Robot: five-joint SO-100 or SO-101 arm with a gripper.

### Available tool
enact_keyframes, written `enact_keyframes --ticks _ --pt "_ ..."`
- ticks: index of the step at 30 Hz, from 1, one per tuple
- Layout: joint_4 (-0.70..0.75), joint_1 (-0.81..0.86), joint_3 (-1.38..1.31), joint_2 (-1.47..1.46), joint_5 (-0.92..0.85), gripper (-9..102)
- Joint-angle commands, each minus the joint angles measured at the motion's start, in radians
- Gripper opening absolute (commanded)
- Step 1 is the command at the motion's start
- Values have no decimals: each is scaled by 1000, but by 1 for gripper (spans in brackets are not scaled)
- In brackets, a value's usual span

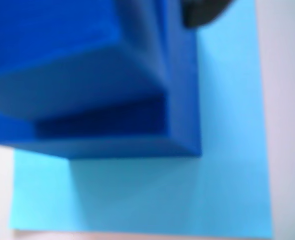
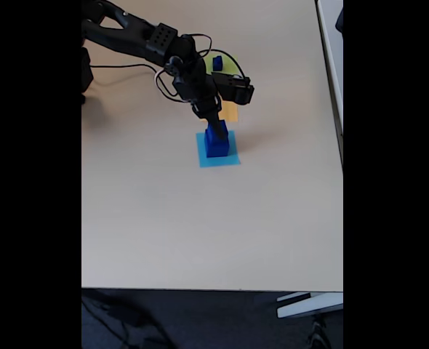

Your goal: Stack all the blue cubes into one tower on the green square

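Two dark blue cubes are stacked on a flat light-blue square (image 2: 230, 158). The large blue cube (image 2: 217, 147) is at the bottom and the medium blue cube (image 2: 216, 131) sits on it. My gripper (image 2: 214, 123) comes down from above and is closing around the medium cube. In the wrist view the medium cube (image 1: 62, 55) fills the upper left, above the large cube (image 1: 182, 100), and one black finger (image 1: 202, 12) shows at the top. The small blue cube (image 2: 217, 63) rests on the green square (image 2: 230, 66) at the far side, behind the arm.
An orange square (image 2: 230, 111) lies between the green and light-blue squares, partly covered by my gripper. Cables run over the table near the arm's base at the top left. The table's front edge runs along the bottom of the fixed view.
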Motion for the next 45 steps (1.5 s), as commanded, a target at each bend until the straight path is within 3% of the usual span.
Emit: enact_keyframes --ticks 1,12,26,45 --pt "-21 6 -2 12 -3 22" --pt "-21 8 5 14 9 12" --pt "26 -60 -66 80 9 13" --pt "29 -204 -58 71 196 13"
